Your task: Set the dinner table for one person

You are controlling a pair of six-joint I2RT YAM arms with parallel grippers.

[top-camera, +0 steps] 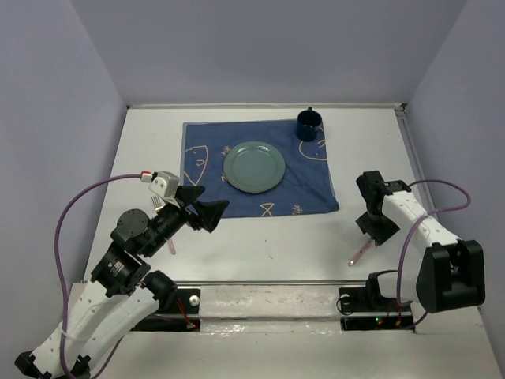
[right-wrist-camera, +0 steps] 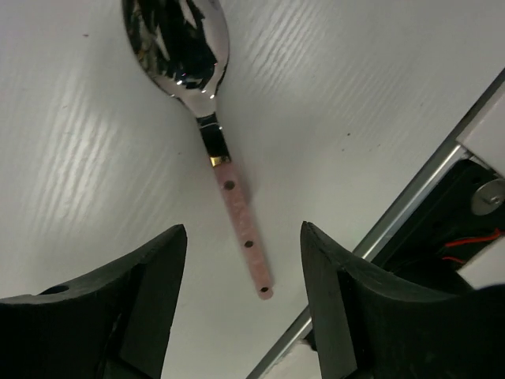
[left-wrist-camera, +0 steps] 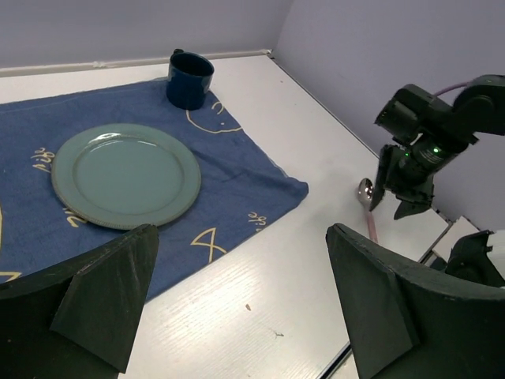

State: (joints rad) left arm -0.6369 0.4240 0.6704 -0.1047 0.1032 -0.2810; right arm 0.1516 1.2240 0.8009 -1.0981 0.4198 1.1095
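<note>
Lower right, the right jaws stand open over a spoon lying on the white counter. The left jaws are open, empty. Farther up, a plate sits on the cloth, with a cup at its upper right corner. I judge the spoon is not yet placed.

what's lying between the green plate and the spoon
Only the blue cloth under the plate, then bare white dinner table up to the spoon; the top view shows it.
</note>
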